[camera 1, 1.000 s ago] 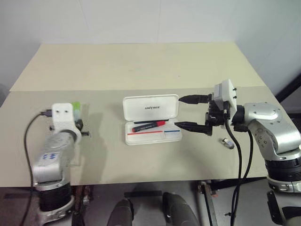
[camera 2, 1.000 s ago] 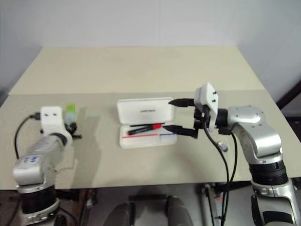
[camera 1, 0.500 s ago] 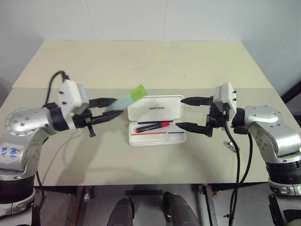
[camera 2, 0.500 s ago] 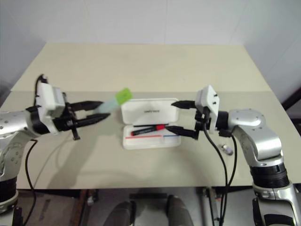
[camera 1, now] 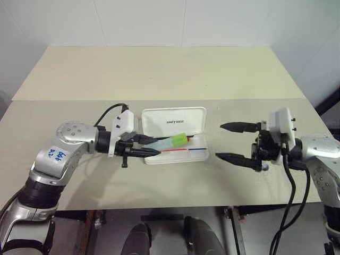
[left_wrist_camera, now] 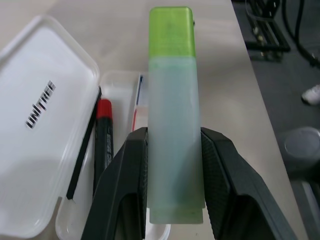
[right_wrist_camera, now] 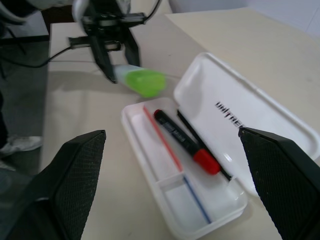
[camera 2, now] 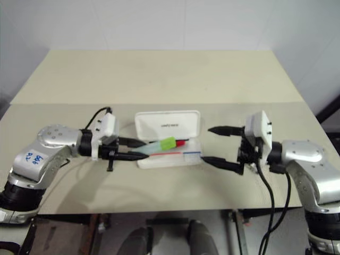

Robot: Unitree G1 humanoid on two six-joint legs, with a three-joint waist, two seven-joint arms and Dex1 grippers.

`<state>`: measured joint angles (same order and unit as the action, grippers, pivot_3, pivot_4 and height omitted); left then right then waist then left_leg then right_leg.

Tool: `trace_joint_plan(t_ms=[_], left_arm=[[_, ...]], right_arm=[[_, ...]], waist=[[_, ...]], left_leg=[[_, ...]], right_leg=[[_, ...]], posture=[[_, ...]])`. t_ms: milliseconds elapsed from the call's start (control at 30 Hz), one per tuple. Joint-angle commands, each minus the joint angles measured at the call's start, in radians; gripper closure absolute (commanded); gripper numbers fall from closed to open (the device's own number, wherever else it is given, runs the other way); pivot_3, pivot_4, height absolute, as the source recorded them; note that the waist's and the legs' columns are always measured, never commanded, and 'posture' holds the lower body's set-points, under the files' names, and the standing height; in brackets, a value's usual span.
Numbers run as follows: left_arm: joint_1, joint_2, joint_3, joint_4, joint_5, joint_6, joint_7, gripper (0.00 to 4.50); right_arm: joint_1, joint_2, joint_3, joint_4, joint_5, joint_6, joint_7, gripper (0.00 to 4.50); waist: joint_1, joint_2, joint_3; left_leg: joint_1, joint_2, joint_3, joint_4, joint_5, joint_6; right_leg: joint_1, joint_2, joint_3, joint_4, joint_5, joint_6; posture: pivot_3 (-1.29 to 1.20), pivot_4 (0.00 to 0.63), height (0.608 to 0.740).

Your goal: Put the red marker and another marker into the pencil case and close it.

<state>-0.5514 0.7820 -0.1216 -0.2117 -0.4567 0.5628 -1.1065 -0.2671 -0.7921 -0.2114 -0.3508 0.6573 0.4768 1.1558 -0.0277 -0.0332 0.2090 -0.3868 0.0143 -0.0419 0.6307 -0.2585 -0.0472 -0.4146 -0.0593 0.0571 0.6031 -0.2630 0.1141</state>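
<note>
Left hand (camera 1: 151, 146) left of centre, clamped on the green marker (camera 1: 171, 142), poised over the open case (camera 1: 175, 136); red marker (right_wrist_camera: 185, 142) lies inside, mid-frame; right hand (camera 1: 234, 142) spread wide, empty, right of the case.

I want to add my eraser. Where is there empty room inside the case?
The white plastic pencil case has bare tray along its red and blue stripes. The red-capped black marker crowds the lid side, and the left gripper holds the green-capped marker above.
</note>
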Motion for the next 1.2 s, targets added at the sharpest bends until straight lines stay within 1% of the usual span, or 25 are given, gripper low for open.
trace_joint_plan(t_ms=[33,133,233,333,467,533,700,1100,1200], left_arm=[[-0.036,-0.010,-0.030,0.041,0.034,-0.040,-0.038,3.44],[-0.055,-0.020,-0.057,0.091,0.064,-0.069,-0.067,3.44],[-0.082,-0.030,-0.097,0.149,0.125,-0.123,-0.084,3.44],[-0.107,-0.046,-0.115,0.175,0.156,-0.143,-0.092,3.44],[-0.157,-0.068,-0.154,0.224,0.245,-0.190,-0.074,3.44],[-0.171,-0.079,-0.163,0.232,0.258,-0.205,-0.087,3.44],[-0.191,-0.088,-0.196,0.227,0.305,-0.205,-0.104,3.44],[-0.207,-0.111,-0.228,0.217,0.397,-0.159,-0.067,3.44],[-0.212,-0.115,-0.233,0.199,0.408,-0.118,-0.056,3.44]], right_arm=[[0.053,-0.029,-0.065,-0.032,0.036,-0.032,0.039,0.00],[0.068,-0.028,-0.070,-0.032,0.033,-0.038,0.027,0.00],[0.060,-0.013,-0.052,-0.036,0.021,-0.041,-0.004,0.00],[0.057,-0.007,-0.039,-0.043,0.018,-0.044,-0.025,0.00],[0.053,0.002,-0.027,-0.046,0.009,-0.052,-0.051,0.00],[0.054,0.001,-0.023,-0.046,0.005,-0.055,-0.058,0.00],[0.053,0.002,-0.012,-0.046,-0.005,-0.059,-0.073,0.00],[0.059,0.002,-0.001,-0.062,-0.008,-0.056,-0.102,0.00],[0.058,0.001,0.000,-0.063,-0.009,-0.056,-0.105,0.00]], waist=[[0.000,0.000,0.000],[0.000,0.000,0.000],[0.001,0.000,0.000],[0.002,0.000,0.000],[0.003,0.000,0.000],[0.003,0.000,0.000],[0.003,0.000,0.000],[0.002,0.000,0.000],[0.002,0.000,0.000]], left_leg=[[0.000,0.000,0.000,0.000,0.000,0.000],[0.000,0.000,0.000,0.001,0.000,0.000],[0.000,0.000,0.000,0.002,0.001,0.001],[0.000,0.000,0.000,0.002,0.001,0.001],[0.000,-0.001,0.000,0.002,0.001,0.001],[0.000,-0.001,0.000,0.002,0.001,0.001],[-0.001,-0.001,0.000,0.002,0.001,0.001],[0.000,-0.001,0.000,0.003,0.001,0.001],[0.000,-0.001,0.000,0.003,0.001,0.001]], right_leg=[[0.000,0.000,0.000,0.000,0.000,0.000],[0.000,0.000,0.000,0.001,0.000,0.000],[0.000,0.000,0.001,0.001,0.000,-0.001],[0.000,0.000,0.001,0.001,-0.001,-0.002],[0.000,0.000,0.001,0.001,-0.001,-0.001],[0.000,0.000,0.001,0.001,0.000,0.000],[0.000,0.000,0.001,0.002,0.002,0.003],[0.000,0.000,0.001,0.004,0.002,0.003],[0.000,0.000,0.001,0.004,0.002,0.003]], posture=[[0.00,0.150,0.740],[0.00,0.150,0.740],[0.00,0.150,0.740],[0.00,0.150,0.740],[0.00,0.150,0.740],[0.00,0.150,0.740],[0.00,0.150,0.740],[0.00,0.150,0.740],[0.00,0.150,0.740]])
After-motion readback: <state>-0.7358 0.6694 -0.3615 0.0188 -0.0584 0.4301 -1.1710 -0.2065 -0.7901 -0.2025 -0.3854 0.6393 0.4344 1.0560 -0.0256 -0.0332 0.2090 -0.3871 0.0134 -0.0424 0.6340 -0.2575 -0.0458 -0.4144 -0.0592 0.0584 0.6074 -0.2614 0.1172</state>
